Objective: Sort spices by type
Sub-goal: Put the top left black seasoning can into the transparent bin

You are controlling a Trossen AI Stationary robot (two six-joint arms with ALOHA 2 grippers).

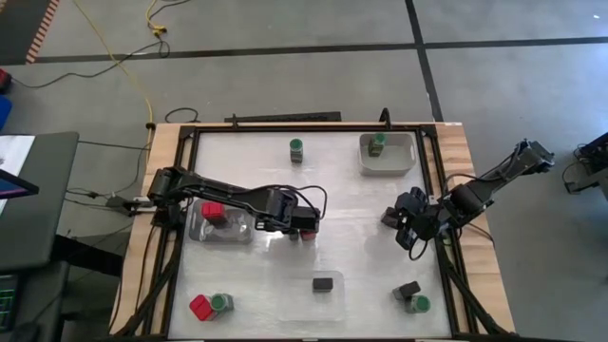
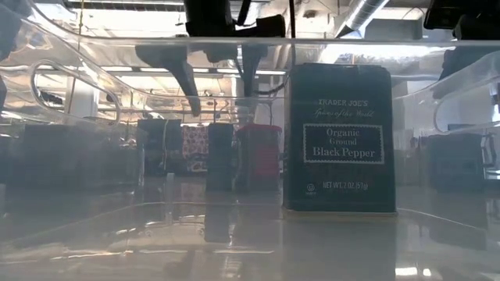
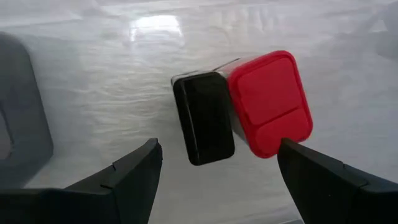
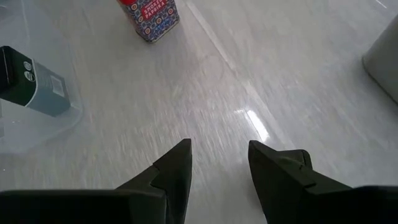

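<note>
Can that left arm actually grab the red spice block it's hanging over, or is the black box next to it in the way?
Probably yes, but awkwardly. The left gripper is open above the red block, with one finger at its outer edge. The black box stands pressed against the block, so closing may catch both.

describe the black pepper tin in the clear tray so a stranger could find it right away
Start at the table's near edge, midway along, where a shallow clear tray sits. The black pepper tin stands alone inside it, the only spice in that tray and free of any red or green neighbour.
</note>
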